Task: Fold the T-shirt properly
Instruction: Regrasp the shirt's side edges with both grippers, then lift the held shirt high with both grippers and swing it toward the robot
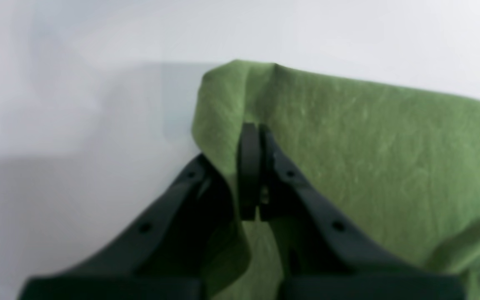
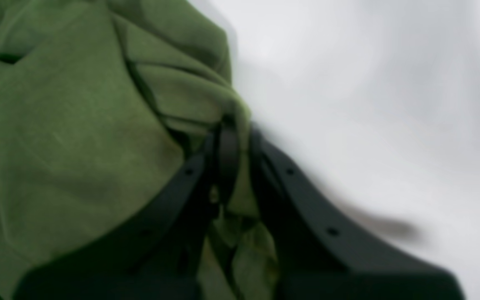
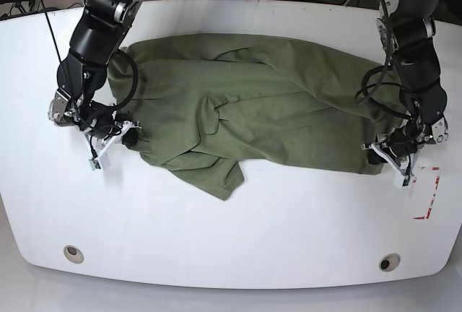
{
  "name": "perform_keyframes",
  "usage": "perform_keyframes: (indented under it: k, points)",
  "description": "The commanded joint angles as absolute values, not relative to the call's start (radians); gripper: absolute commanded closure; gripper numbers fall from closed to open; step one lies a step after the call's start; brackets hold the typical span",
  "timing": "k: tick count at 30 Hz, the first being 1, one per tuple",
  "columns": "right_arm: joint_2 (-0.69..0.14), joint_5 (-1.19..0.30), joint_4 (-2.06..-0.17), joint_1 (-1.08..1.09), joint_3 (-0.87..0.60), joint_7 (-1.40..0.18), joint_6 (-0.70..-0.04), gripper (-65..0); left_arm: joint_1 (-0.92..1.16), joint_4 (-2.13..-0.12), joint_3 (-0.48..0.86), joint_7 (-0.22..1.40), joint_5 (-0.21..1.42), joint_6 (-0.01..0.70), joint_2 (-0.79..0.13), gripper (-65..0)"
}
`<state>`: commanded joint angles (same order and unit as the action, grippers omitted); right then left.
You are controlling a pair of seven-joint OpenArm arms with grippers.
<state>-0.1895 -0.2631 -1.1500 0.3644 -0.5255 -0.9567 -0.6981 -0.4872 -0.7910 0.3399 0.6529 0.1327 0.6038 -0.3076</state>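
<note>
The plain olive-green cotton T-shirt lies crumpled across the middle of the white rounded table, stretched between both arms, with one loose flap hanging toward the near edge. The left gripper has its black jaws pressed together on a fold of the cloth at the shirt's side edge, and the right gripper is closed in the same way on a bunched corner at the opposite side.

In my judgement the step in hand is to spread the shirt flat before any fold. To do it well, both arms should lift a little and pull apart evenly, at the same height, so the cloth becomes tight without slipping from the pinch. Pulling too fast may tear the thin fold out of the jaws.

Both wrist views are blurred, so I cannot tell how many layers each pincer holds. The neck and the sleeves are hard to make out in the wrinkles, and which part of the shirt each corner belongs to is not clear
</note>
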Motion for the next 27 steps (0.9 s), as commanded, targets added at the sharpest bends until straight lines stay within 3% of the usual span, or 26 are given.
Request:
perform_keyframes:
  k: [10, 27]
  points:
    - [-0.194, -0.255, -1.395, 0.412, -0.524, -1.101, -0.698, 0.0, -0.433, -1.19, 0.34, 0.799, 0.134, 0.604, -0.306, 0.0]
    - [-0.297, -0.26, -1.419, 0.607, -0.437, -1.184, -0.698, 0.0, -0.443, -1.555, 0.338, 0.885, 0.136, 0.605, -0.306, 0.0]
